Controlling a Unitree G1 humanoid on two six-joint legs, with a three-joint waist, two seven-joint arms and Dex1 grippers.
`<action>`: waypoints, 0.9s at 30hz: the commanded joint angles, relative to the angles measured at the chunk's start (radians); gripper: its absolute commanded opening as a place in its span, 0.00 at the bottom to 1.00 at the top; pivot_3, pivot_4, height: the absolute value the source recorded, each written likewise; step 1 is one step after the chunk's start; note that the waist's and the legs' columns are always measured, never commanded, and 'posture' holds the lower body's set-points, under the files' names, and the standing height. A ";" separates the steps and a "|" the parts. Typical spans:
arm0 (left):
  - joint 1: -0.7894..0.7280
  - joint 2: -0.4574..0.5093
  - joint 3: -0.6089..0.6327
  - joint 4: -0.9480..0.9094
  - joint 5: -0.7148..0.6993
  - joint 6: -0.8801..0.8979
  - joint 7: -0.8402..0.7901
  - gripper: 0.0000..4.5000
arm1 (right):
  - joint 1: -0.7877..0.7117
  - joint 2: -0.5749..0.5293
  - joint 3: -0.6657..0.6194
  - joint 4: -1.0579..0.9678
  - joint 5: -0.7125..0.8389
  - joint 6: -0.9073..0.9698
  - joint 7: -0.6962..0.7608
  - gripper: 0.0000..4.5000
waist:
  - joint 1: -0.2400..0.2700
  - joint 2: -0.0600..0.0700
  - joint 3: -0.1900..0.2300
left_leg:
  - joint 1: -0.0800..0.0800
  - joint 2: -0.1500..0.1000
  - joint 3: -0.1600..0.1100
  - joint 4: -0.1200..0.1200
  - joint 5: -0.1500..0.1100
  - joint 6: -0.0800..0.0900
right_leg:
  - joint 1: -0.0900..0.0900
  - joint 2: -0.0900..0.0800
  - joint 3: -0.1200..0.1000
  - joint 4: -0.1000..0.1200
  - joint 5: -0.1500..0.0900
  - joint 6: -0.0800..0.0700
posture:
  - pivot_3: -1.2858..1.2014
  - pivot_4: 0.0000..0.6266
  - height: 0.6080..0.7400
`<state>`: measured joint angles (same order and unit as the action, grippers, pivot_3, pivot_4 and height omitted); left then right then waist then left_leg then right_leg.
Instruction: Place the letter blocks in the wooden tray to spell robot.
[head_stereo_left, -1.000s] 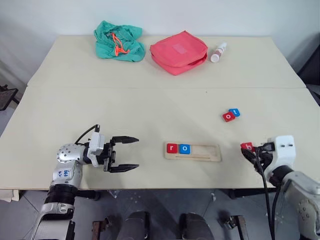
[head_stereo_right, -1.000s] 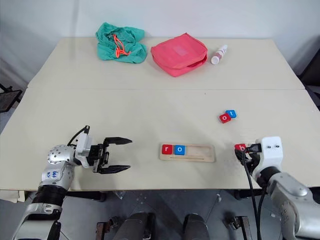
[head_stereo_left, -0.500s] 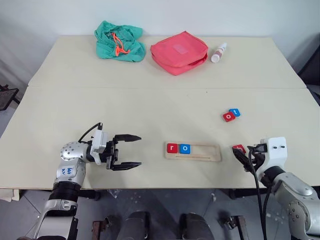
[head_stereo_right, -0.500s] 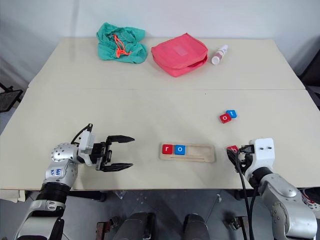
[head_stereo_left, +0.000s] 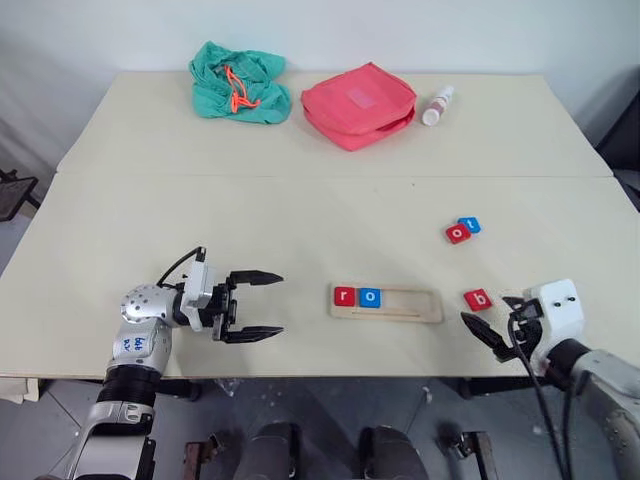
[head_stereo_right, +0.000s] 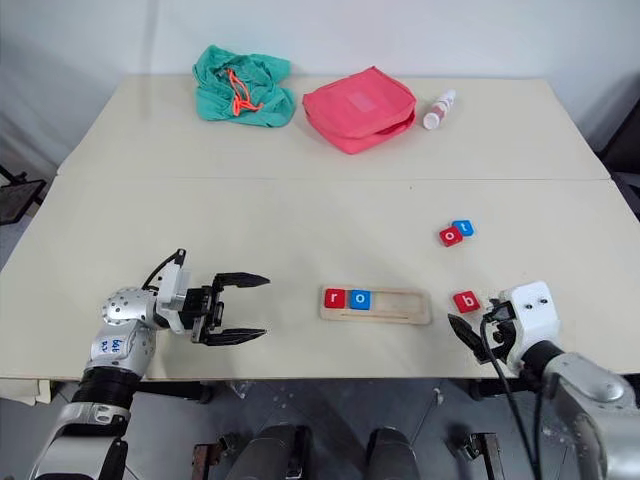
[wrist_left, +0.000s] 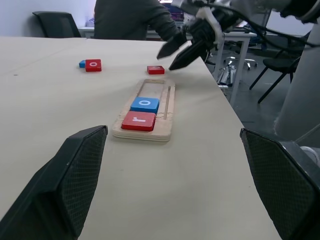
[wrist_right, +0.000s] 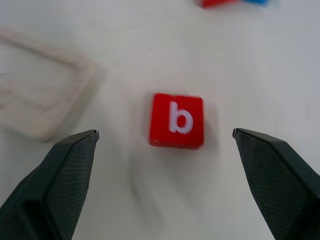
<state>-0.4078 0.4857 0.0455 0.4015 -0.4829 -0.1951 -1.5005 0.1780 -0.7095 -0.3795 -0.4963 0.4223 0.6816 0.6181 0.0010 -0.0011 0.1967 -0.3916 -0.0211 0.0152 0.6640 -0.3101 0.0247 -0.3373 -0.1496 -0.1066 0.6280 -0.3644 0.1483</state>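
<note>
My right gripper (head_stereo_left: 487, 327) hangs with its fingers spread wide and nothing between them, low over the near edge of the table toward its right end. The red b block (head_stereo_left: 478, 299) lies flat on the table just ahead of those fingers, letter up, between them and the right end of the wooden tray (head_stereo_left: 386, 304). The tray lies lengthwise along the near edge, with the red r (head_stereo_left: 344, 296) and blue o (head_stereo_left: 370, 297) already seated at its left end; the next free place is just right of the o. My right arm is the nearer one by far. My left gripper (head_stereo_left: 250, 305), also spread and empty, hovers well to the tray's left, pointing at it. The red o (head_stereo_left: 457, 233) and blue t (head_stereo_left: 469, 225) wait touching each other farther back on the right side. Nothing stands between b and tray.
</note>
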 joint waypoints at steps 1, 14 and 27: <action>0.022 0.012 0.002 -0.043 -0.024 0.001 -0.051 1.00 | -0.023 -0.130 0.039 0.094 -0.049 -0.147 0.177 1.00 | 0.000 0.000 0.000 | 0.000 0.000 0.000 0.000 0.000 0.000 | 0.000 0.000 0.000 0.000 0.000 0.000 | 0.52 0.24 1.00; 0.161 0.056 0.019 -0.195 -0.059 0.044 -0.020 1.00 | -0.511 -0.408 0.369 0.688 -0.261 -0.692 0.722 1.00 | 0.000 0.000 0.000 | 0.000 0.001 0.003 0.001 0.000 0.001 | 0.001 -0.001 0.000 -0.002 0.000 0.000 | 0.52 0.24 1.00; 0.284 0.069 0.056 -0.324 -0.071 0.058 0.037 1.00 | -0.827 -0.314 0.582 1.052 -0.420 -0.988 0.907 1.00 | -0.004 0.000 0.000 | -0.001 0.001 0.001 0.002 0.000 0.001 | 0.001 -0.001 -0.002 -0.003 0.000 0.000 | 0.52 0.24 1.00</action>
<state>-0.1381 0.5471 0.0790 0.1240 -0.5247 -0.1386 -1.4726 -0.6268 -1.0240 0.1955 0.5415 0.0082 -0.2745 1.4937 -0.0028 -0.0007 0.1970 -0.3927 -0.0201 0.0166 0.6664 -0.3102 0.0257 -0.3366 -0.1505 -0.1084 0.6254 -0.3644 0.1482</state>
